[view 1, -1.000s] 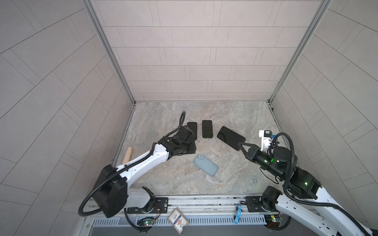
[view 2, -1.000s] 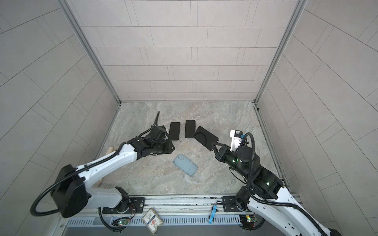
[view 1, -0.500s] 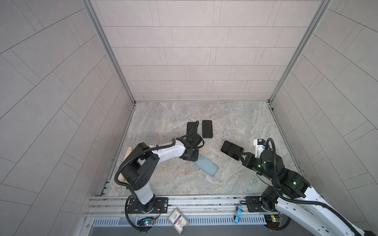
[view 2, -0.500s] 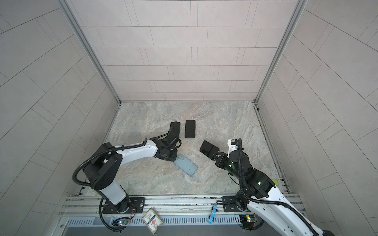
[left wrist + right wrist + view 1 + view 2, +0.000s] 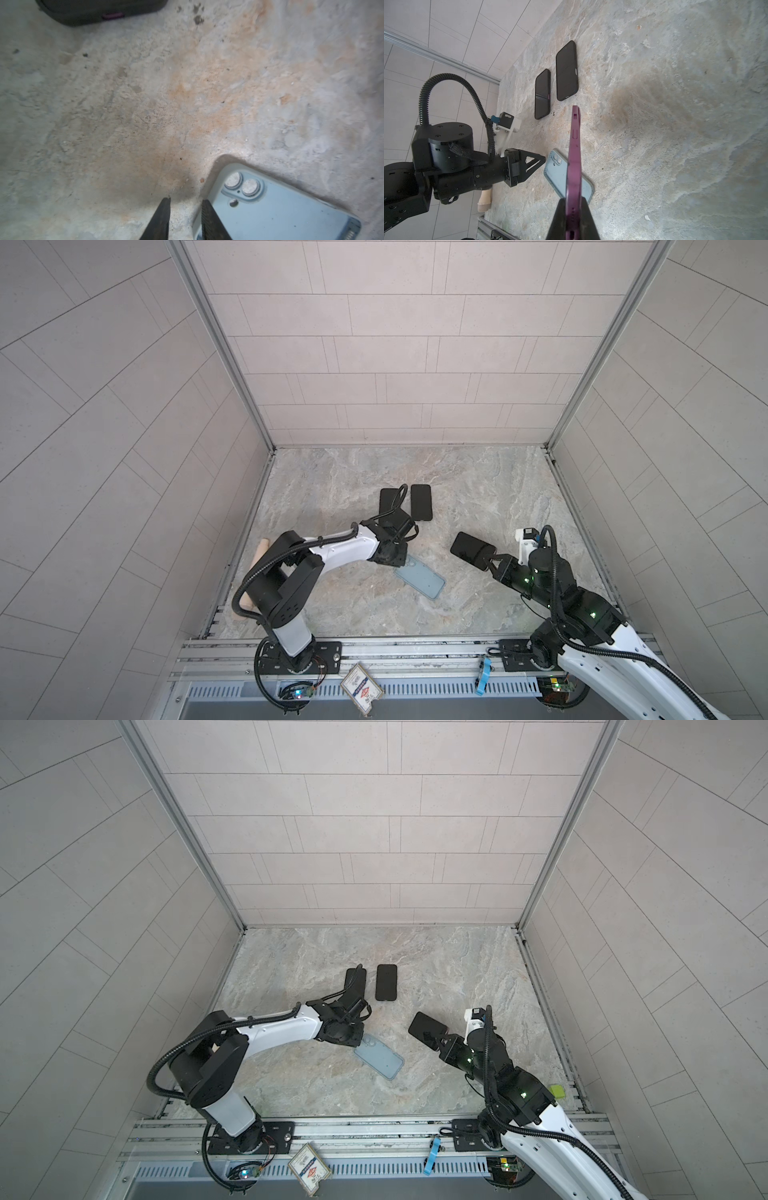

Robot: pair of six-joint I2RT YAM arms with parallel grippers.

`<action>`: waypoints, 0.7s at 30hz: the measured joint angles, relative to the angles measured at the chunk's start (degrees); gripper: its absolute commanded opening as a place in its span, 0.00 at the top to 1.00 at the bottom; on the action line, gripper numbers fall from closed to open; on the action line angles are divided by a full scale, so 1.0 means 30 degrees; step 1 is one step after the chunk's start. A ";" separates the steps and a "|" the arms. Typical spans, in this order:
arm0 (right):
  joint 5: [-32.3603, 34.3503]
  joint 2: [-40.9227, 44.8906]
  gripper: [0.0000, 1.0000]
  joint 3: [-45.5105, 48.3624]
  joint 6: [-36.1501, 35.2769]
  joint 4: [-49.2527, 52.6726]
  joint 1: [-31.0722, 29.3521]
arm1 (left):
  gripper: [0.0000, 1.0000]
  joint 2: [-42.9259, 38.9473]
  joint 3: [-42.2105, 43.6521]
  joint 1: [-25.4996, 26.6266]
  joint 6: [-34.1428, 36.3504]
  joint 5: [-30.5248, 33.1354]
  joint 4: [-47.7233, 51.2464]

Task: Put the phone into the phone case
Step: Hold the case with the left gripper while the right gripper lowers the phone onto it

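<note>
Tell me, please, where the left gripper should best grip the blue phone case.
Its raised rim at the camera-cutout corner, from above: the blue phone case lies flat, open side up, so the left gripper probably needs one finger inside, one outside.

Table (image 5: 478,489): marbled grey and beige, with rust-orange patches and dark specks in the left wrist view; phone case (image 5: 420,581): plain pale blue, its camera rings a slightly deeper blue; phone (image 5: 574,166): purple-magenta along the edge, glossy black on the face in both top views; spare phone (image 5: 542,94): black, with one magenta side button; second spare phone (image 5: 566,70): black, with a pale side button; left pincer (image 5: 186,202) and right pincer (image 5: 573,200): matt black; arm links (image 5: 345,549): white shells, black joints; walls (image 5: 395,344): pale grey-beige tiles in a staggered brick pattern; dowel (image 5: 261,549): light wood.
</note>
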State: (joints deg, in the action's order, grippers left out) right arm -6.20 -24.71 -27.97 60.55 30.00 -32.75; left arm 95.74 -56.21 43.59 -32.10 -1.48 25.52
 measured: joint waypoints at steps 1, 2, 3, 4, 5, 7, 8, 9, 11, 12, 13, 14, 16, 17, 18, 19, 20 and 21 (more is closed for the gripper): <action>-0.0058 0.0022 1.00 0.0000 0.0022 -0.0029 0.0015 | 0.67 -0.0262 0.0007 0.0015 -0.0073 -0.0044 -0.0087; -0.0095 0.0029 1.00 0.0000 0.0029 -0.0066 0.0029 | 0.67 -0.0510 0.0015 0.0036 -0.0153 -0.0095 -0.0175; -0.0109 0.0029 1.00 0.0000 0.0029 -0.0080 0.0044 | 0.67 -0.0685 0.0015 0.0087 -0.0233 -0.0138 -0.0262; -0.0153 0.0029 1.00 0.0000 0.0036 -0.0073 0.0058 | 0.67 -0.0809 0.0015 0.0138 -0.0306 -0.0189 -0.0364; -0.0175 0.0029 1.00 0.0007 0.0044 -0.0073 0.0066 | 0.67 -0.0860 0.0015 0.0226 -0.0364 -0.0226 -0.0481; -0.0248 0.0029 1.00 0.0015 0.0095 -0.0080 0.0066 | 0.67 -0.0794 0.0015 0.0372 -0.0452 -0.0313 -0.0597; -0.0306 0.0051 1.00 0.0007 0.0117 -0.0080 0.0066 | 0.67 -0.0692 0.0015 0.0437 -0.0474 -0.0350 -0.0590; -0.0335 0.0080 1.00 0.0015 0.0138 -0.0073 0.0066 | 0.67 -0.0539 0.0015 0.0510 -0.0503 -0.0350 -0.0605; -0.0379 0.0175 1.00 0.0015 0.0189 -0.0080 0.0066 | 0.68 -0.0044 0.0022 0.0554 -0.0517 -0.0342 -0.0605; -0.0393 0.0233 1.00 0.0015 0.0204 -0.0080 0.0066 | 0.70 0.0226 0.0022 0.0597 -0.0517 -0.0342 -0.0605; -0.0408 0.0284 1.00 0.0015 0.0248 -0.0073 0.0066 | 0.73 0.0525 0.0022 0.0612 -0.0532 -0.0342 -0.0590; -0.0423 0.0342 1.00 0.0022 0.0262 -0.0080 0.0066 | 0.76 0.0765 0.0029 0.0612 -0.0583 -0.0328 -0.0568; -0.0444 0.0495 1.00 0.0102 0.0335 -0.0080 0.0066 | 0.82 0.1195 0.0029 0.0612 -0.0605 -0.0321 -0.0546; -0.0444 0.0546 1.00 0.0131 0.0357 -0.0066 0.0066 | 0.83 0.1224 0.0029 0.0612 -0.0605 -0.0284 -0.0597; -0.0452 0.0605 1.00 0.0189 0.0401 -0.0087 0.0087 | 0.85 0.1224 0.0029 0.0619 -0.0627 -0.0291 -0.0641; -0.0481 0.0641 1.00 0.0255 0.0437 -0.0109 0.0102 | 0.85 0.1224 0.0029 0.0619 -0.0619 -0.0291 -0.0619; -0.0510 0.0648 1.00 0.0335 0.0474 -0.0138 0.0102 | 0.85 0.1224 0.0029 0.0627 -0.0612 -0.0284 -0.0627; -0.0561 0.0619 1.00 0.0423 0.0525 -0.0204 0.0102 | 0.86 0.1209 0.0029 0.0627 -0.0612 -0.0270 -0.0634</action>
State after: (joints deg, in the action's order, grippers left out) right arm -7.88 -22.85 -26.70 62.13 29.39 -32.45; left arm 99.37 -56.12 45.47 -33.93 -2.28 23.62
